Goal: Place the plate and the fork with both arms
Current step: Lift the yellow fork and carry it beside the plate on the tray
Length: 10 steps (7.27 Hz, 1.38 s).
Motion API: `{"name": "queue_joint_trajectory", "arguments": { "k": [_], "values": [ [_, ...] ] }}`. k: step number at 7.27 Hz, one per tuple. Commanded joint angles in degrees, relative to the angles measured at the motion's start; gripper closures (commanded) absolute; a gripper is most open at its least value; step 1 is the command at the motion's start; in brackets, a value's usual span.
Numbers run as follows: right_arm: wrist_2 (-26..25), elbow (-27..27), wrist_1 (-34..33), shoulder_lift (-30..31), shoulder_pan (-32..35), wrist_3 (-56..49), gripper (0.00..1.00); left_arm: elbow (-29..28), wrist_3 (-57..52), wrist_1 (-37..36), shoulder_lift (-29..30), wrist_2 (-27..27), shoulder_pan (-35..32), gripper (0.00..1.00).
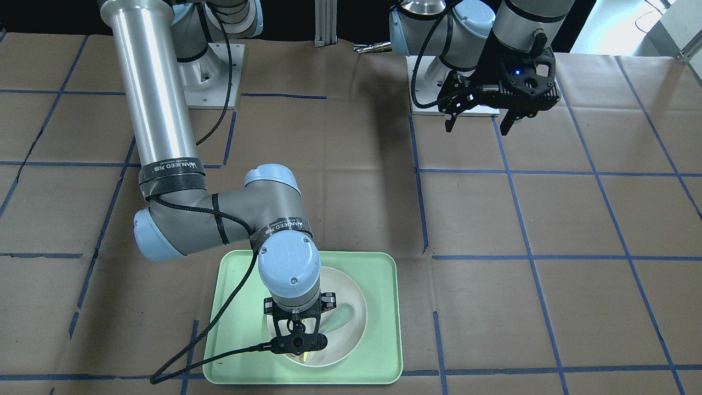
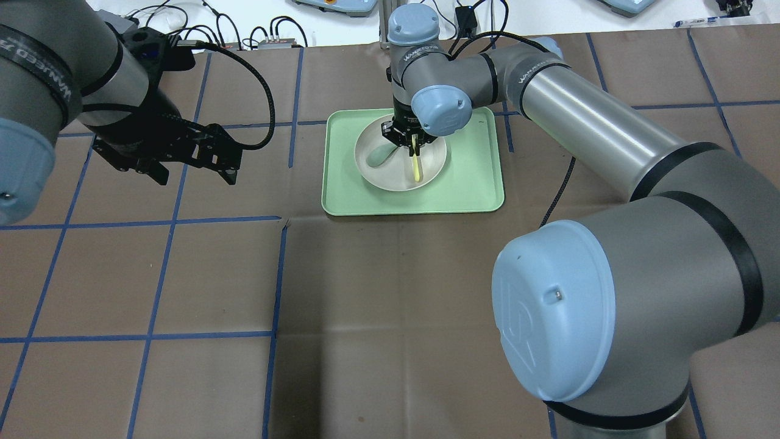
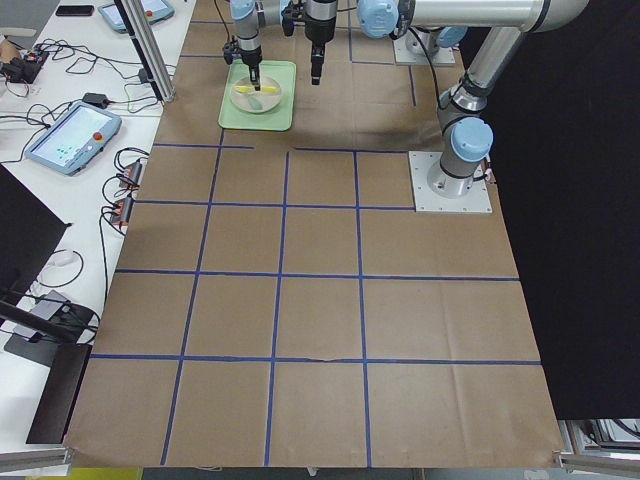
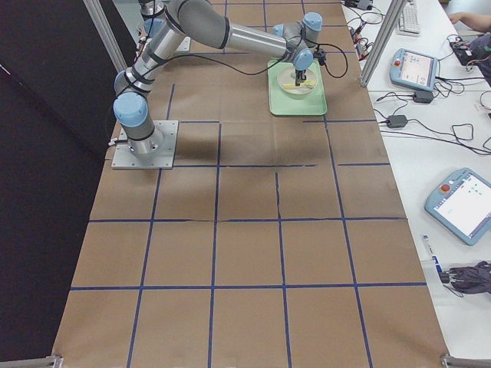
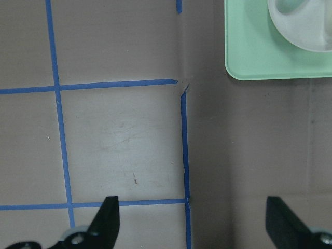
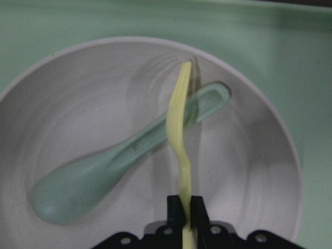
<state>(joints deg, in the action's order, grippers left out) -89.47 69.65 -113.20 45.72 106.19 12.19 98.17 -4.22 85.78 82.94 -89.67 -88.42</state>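
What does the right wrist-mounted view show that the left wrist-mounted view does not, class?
Only the right wrist view: the right tool shut on the fork, which crosses over the spoon lying in the plate. Only the left wrist view: the left tool open above the brown table with blue tape lines. Both: part of the plate on the green tray.

You can't see the fork's [image 6: 179,119] clamped end behind the right gripper's [image 6: 185,201] jaws. Beyond the left gripper's [image 5: 192,207] jaws, the frame edge crops the plate [image 5: 311,36].
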Motion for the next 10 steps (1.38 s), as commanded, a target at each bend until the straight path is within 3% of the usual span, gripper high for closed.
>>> {"name": "queue_joint_trajectory", "arguments": {
  "k": [1,4,7,10],
  "values": [
    [0.78,-0.04,0.69,2.17,-0.1,0.64,1.0,-0.08,0.0,0.0,0.02,-0.15,0.0,0.0],
    [1.23,0.48,4.47,6.31,-1.15,0.91,1.0,-0.17,0.0,-0.09,0.2,0.11,0.09,0.0],
    [-2.89,2.15,6.23,6.57,-6.06,0.21,1.0,-0.26,0.0,-0.09,0.11,-0.07,0.09,0.0],
    [-2.12,5.66,5.01,6.05,-9.06,-1.81,1.0,-1.14,0.17,0.0,0.55,-0.24,0.09,0.0]
  ]
}}
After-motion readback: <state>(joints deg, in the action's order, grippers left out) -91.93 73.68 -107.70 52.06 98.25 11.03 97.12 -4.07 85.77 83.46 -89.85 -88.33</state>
